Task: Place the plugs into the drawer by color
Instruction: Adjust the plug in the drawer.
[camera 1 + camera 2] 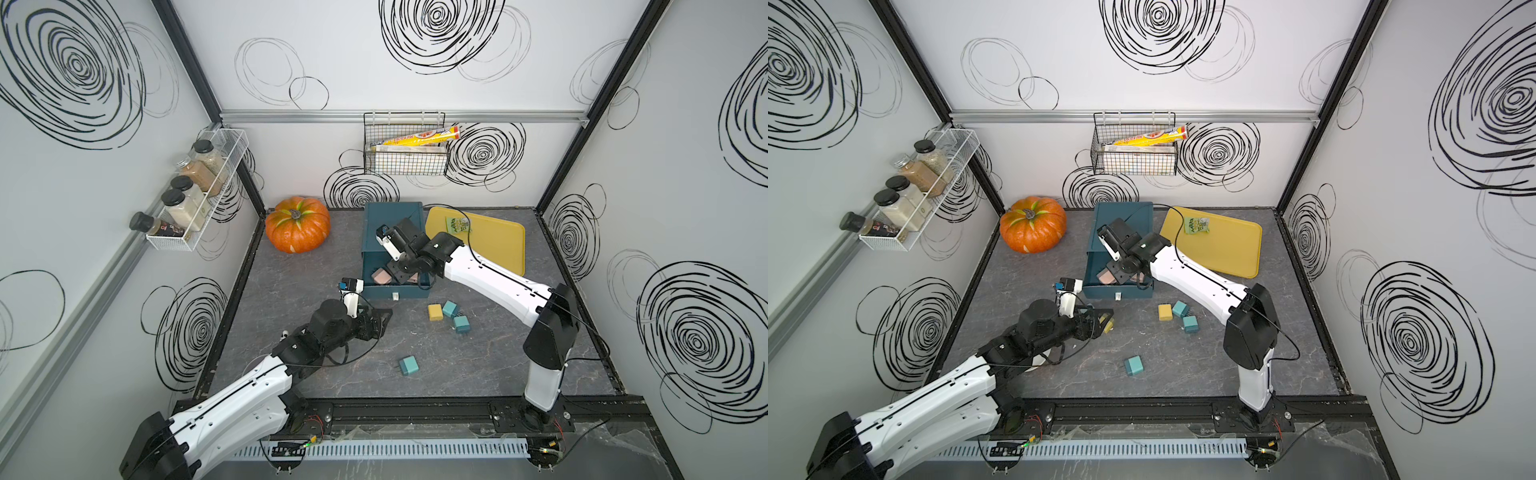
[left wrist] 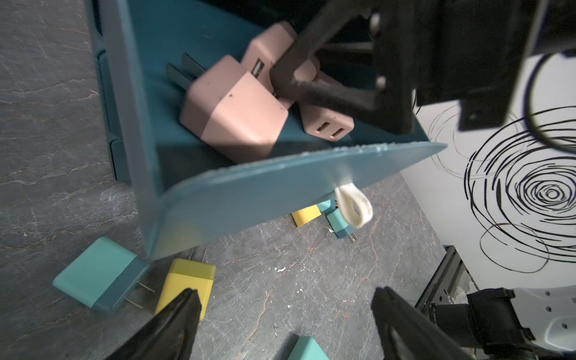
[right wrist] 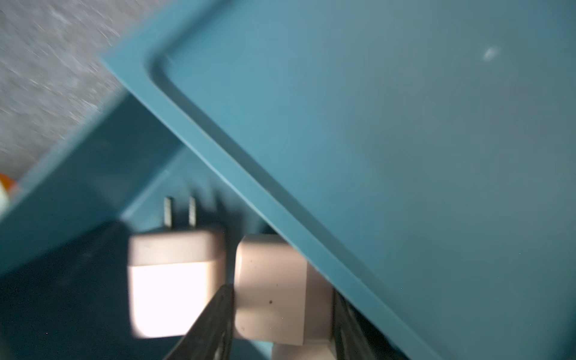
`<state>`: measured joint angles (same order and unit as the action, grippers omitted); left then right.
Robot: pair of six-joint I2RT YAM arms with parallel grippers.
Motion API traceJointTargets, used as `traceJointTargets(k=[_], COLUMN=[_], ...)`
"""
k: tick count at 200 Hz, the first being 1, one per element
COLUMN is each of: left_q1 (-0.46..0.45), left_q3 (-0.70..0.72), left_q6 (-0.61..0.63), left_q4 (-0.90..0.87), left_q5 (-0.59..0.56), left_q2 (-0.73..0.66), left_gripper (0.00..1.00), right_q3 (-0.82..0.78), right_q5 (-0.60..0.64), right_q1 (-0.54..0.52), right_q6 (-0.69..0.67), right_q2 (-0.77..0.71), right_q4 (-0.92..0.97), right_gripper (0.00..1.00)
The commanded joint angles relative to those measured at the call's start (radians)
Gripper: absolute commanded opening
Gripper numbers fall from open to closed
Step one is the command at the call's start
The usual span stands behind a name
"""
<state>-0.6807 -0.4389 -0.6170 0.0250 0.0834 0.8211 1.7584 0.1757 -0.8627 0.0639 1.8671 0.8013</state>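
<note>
The dark teal drawer cabinet (image 1: 392,224) stands at the back middle with its top drawer (image 2: 265,193) pulled out. Three dusty pink plugs (image 2: 237,109) lie inside it. My right gripper (image 3: 280,293) reaches down into that drawer, its fingers (image 3: 224,305) pressed on both sides of one pink plug (image 3: 271,268). My left gripper (image 2: 286,299) hovers open and empty over the table just in front of the drawer, with a yellow plug (image 2: 187,283) by one finger and a teal plug (image 2: 99,280) beyond it. Another yellow plug (image 1: 435,311) and three more teal plugs (image 1: 449,308) (image 1: 461,323) (image 1: 409,365) lie on the table.
An orange pumpkin (image 1: 297,224) sits left of the cabinet. To its right lies a flat yellow tray (image 1: 494,249) holding a green packet (image 1: 457,224). A wire basket (image 1: 405,162) hangs on the back wall, and a spice rack (image 1: 199,199) on the left wall.
</note>
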Motion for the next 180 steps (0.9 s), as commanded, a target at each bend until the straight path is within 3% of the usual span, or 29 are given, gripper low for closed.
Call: traceJointTargets(k=[1,64,89,123,152,180], left_q1=[-0.001,-0.001,0.000,0.000,0.003,0.047], left_q3=[-0.003,-0.018,-0.075,-0.167,-0.323,-0.506], left_q6=[0.013,0.010,-0.016,-0.061,-0.043,0.014], left_q4=[0.038,0.023,-0.087,-0.230,-0.319,-0.333], left_q5=[-0.011,-0.021,-0.052,-0.086,-0.155,-0.214], left_q2=[-0.018,-0.026,-0.076,-0.194,-0.180,0.025], left_gripper=[0.94,0.95,0.93,0.90,0.90,0.84], right_q3=[-0.006,0.033,0.031,0.010,-0.090,-0.267], right_q5=[-0.017,-0.064,-0.078,-0.065,-0.143,-0.338], right_q1=[0.006,0.006,0.006,0.007,0.007,0.004], right_q6=[0.020,0.030,0.040,0.035,0.042,0.066], right_q2=[-0.004,-0.095,-0.157,-0.240,-0.343,-0.486], right_q4=[0.029,0.036,0.023,0.018,-0.030,-0.116], right_gripper=[0.58,0.62,0.71,0.72,0.64,0.53])
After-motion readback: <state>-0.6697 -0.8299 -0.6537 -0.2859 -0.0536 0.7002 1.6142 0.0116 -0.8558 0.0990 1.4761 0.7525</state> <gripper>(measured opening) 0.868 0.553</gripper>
